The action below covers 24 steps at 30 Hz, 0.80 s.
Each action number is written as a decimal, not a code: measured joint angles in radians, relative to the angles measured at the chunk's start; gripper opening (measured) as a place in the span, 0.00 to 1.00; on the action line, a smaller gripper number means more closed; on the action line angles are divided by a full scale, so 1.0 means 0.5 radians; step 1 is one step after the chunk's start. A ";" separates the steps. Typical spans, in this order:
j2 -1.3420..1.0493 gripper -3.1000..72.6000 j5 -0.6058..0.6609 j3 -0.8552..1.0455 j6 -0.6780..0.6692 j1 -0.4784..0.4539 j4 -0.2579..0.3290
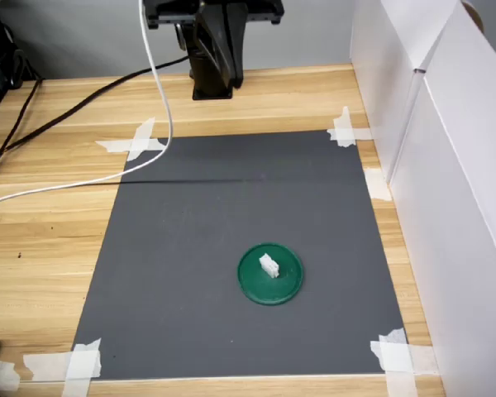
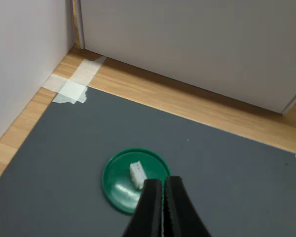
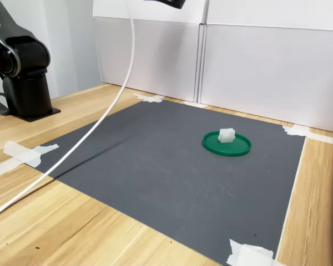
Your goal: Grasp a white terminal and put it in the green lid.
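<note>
Wooden bench [image 1: 58,240] carries a dark grey mat [image 1: 207,248] taped down at its corners with white tape strips [image 1: 136,142]; white panels [image 3: 266,61] wall off the far side in the second exterior view. Arm base [image 3: 22,72] stands off the mat at the second exterior view's left, a white cable [image 3: 108,111] drooping from above across the mat edge. The green lid [image 1: 286,287] lies flat on the mat, toward the first exterior view's lower right. The white terminal [image 1: 269,265] sits inside the lid, on its floor, slightly off centre toward the rim in both exterior views. Gripper [image 2: 163,190] seen in the wrist view: fingers [image 2: 149,202] pressed together, nothing between them, raised above the lid's near edge and apart from the terminal. Judgement: placement looks complete, terminal released and contained. Risks from here: the low rim gives little retention, so any descent of the closed fingers onto the lid edge could tip the disc and flick the part out; the slack cable dragging across the mat during a retreat could snag or shove the lid; terminal looks light and could slide under a bump.
</note>
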 joint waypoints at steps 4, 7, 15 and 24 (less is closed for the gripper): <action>-0.296 0.02 -0.004 0.203 0.064 0.000 -0.007; -0.525 0.02 -0.004 0.366 0.084 0.000 -0.054; -0.982 0.02 -0.041 0.737 0.095 -0.063 -0.097; -1.286 0.02 0.190 0.931 0.097 -0.172 -0.097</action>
